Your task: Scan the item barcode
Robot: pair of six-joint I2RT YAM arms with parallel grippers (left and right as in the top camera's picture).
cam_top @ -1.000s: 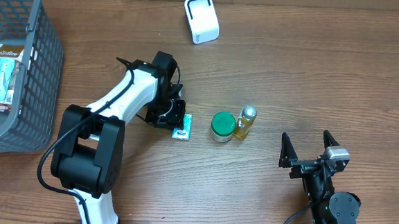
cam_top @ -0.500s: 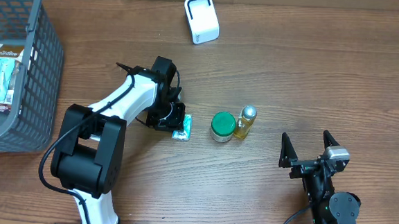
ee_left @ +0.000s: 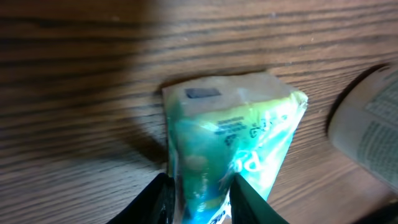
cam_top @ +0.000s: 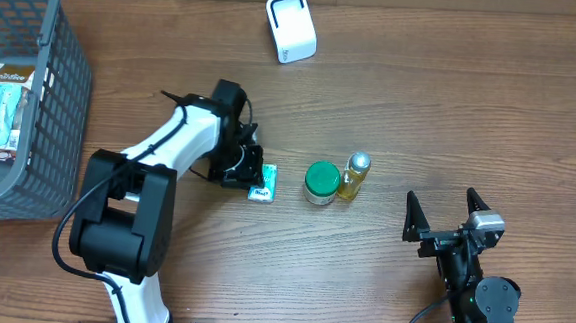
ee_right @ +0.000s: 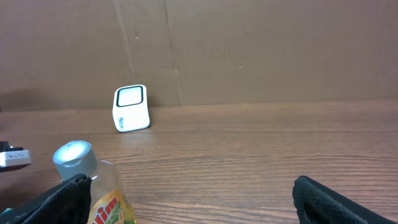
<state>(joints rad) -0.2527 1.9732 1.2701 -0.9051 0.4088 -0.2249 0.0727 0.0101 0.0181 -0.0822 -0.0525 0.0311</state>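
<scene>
Wood table (cam_top: pixel 471 113) holds a teal packet (cam_top: pixel 263 181) under the left gripper (cam_top: pixel 248 172) beside the jar (cam_top: pixel 321 182), while the right gripper (cam_top: pixel 440 197) gapes wide, near right.

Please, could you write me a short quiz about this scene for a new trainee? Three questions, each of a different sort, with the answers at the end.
1. Which item stands right beside the green-lidded jar?
2. What is just under the fingers of the left gripper? A: the green-lidded jar. B: the small packet. C: the yellow bottle.
3. True or false: the right gripper is open and holds nothing.
Key: 1, the yellow bottle; 2, B; 3, true.
</scene>
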